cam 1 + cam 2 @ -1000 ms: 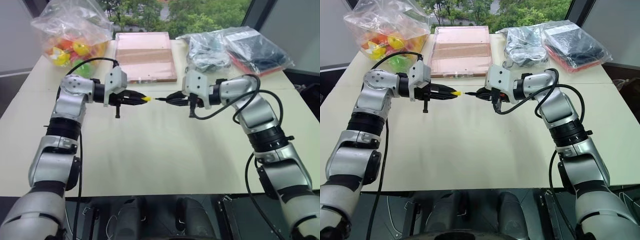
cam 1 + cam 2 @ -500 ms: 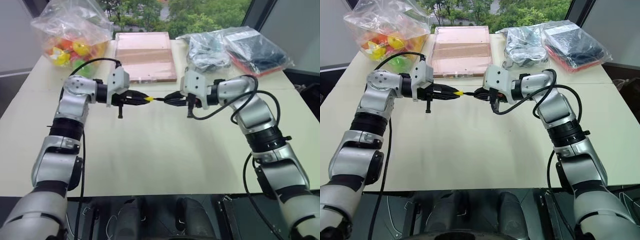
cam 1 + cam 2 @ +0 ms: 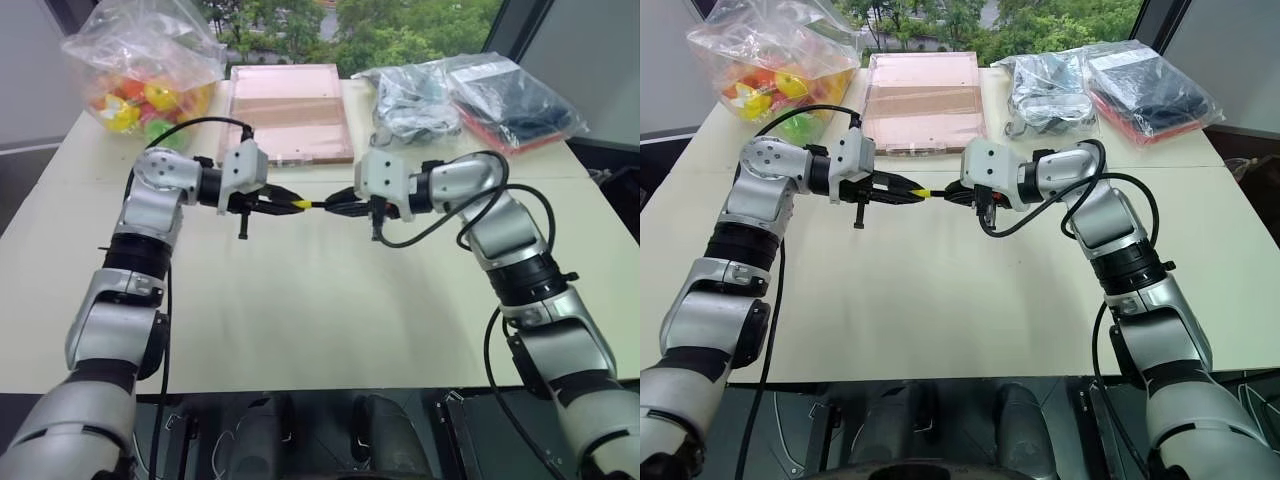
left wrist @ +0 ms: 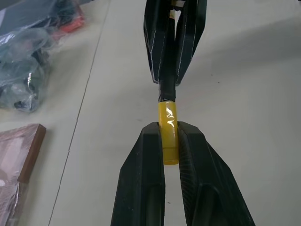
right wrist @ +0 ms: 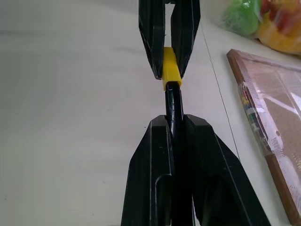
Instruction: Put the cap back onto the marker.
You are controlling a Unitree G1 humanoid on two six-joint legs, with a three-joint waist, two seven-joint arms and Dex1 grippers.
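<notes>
left eye view: above the counter (image 3: pixel 300 300), the left end effector (image 3: pixel 283 199) is clamped on the cap (image 3: pixel 300 203) and the right end effector (image 3: pixel 342 204) is clamped on the marker (image 3: pixel 322 204); the two meet tip to tip between the arms. if either arm drifts sideways now, the cap could cock on the marker and jam rather than seat.

left wrist view: the yellow cap sits pinched between the black fingers (image 4: pixel 146 183), its mouth already around the marker's black end. the grip covers only part of the cap, so a hard push could make it slip back through the fingers.

right wrist view: the marker runs straight from the closed fingers (image 5: pixel 155 179) into the cap. it is thin, and off-axis pressure could pivot it in the grip.
</notes>
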